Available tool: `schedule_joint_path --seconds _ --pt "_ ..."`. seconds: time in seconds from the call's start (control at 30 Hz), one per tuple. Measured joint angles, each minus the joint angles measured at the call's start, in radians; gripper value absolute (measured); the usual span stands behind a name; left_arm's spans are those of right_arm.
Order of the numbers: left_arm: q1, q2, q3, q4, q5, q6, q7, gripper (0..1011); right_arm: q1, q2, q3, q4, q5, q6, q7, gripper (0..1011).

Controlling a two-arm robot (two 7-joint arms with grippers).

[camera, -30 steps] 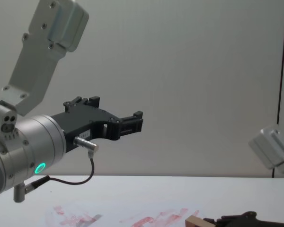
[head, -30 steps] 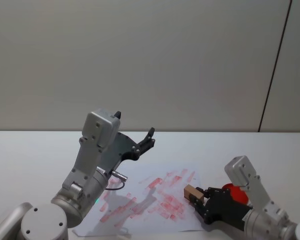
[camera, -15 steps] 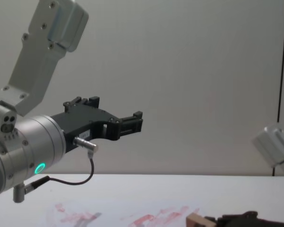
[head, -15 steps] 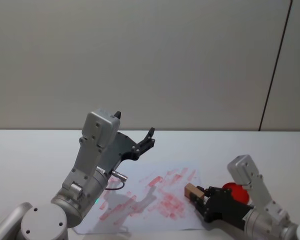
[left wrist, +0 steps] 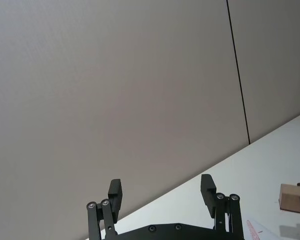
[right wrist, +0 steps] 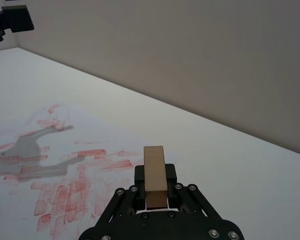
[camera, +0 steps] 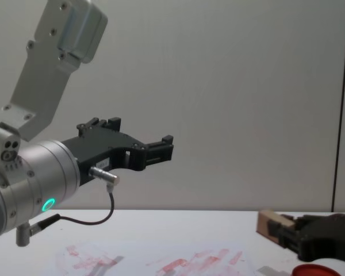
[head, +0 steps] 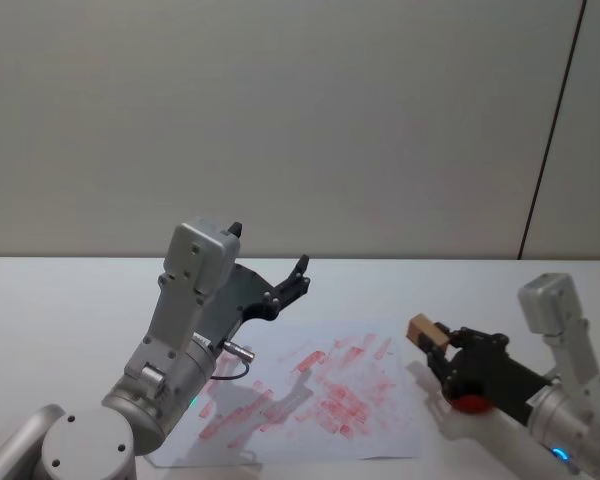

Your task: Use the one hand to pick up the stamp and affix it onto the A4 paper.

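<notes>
My right gripper (head: 435, 342), the working hand, is shut on the stamp (head: 424, 329), a small tan wooden block. It holds the stamp in the air just past the right edge of the A4 paper (head: 310, 400), a white sheet covered in red prints. In the right wrist view the stamp (right wrist: 154, 172) sticks out between the closed fingers, with the A4 paper (right wrist: 65, 165) below and ahead. The chest view shows the stamp (camera: 268, 223) lifted clear of the table. My left gripper (head: 269, 250) hangs open and empty, raised above the paper's left part.
A flat round red ink pad (head: 470, 403) lies on the white table under my right gripper, and the ink pad (camera: 314, 270) is low at the right in the chest view. The left arm's shadow falls across the paper. A plain wall stands behind the table.
My right gripper has lifted the stamp off the paper's right side and carried it up and to the right. The left arm has stayed still.
</notes>
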Motion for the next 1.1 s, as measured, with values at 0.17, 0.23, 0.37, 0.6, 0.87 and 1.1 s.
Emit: schedule_joint_path --seconds 0.17,0.23,0.37,0.6,0.87,1.1 --pt "0.0 0.0 0.0 0.0 0.0 0.0 0.0 1002 -0.013 0.019 0.014 -0.014 0.012 -0.001 -0.008 216" --pt "0.0 0.0 0.0 0.0 0.0 0.0 0.0 1002 -0.018 0.025 0.018 -0.018 0.015 -0.001 -0.008 216" --pt "0.0 0.0 0.0 0.0 0.0 0.0 0.0 1002 -0.033 0.043 0.029 -0.026 0.022 0.004 -0.006 216" --pt "0.0 0.0 0.0 0.0 0.0 0.0 0.0 1002 -0.049 0.064 0.038 -0.028 0.025 0.009 0.01 216" --pt "0.0 0.0 0.0 0.0 0.0 0.0 0.0 1003 -0.053 0.074 0.041 -0.012 0.012 0.017 0.028 216" --pt "0.0 0.0 0.0 0.0 0.0 0.0 0.0 1003 -0.047 0.077 0.042 0.004 0.0 0.026 0.038 216"
